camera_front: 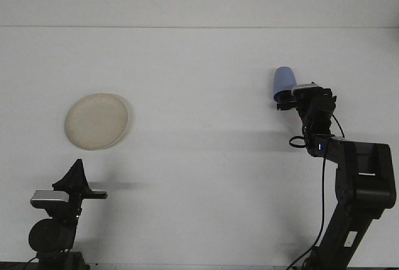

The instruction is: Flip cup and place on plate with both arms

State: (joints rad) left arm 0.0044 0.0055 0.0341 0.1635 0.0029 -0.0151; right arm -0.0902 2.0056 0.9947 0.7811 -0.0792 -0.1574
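Two arms share a white table (199, 176). Nearest, at the lower left of the frame, the left gripper (78, 173) sits idle and empty, its fingers drawn together to a point. Farther back on the left lies the plate (97, 120), pale, shallow and bare. At the right, the right gripper (288, 100) sits against the lower rim of the blue cup (284, 84), which lies on its side at the upper right; I cannot tell how wide its fingers are or whether they grip yet. The cup looks like light, stiff, smooth plastic, likely to slide or roll if nudged, so its side wall near the rim seems the best hold.
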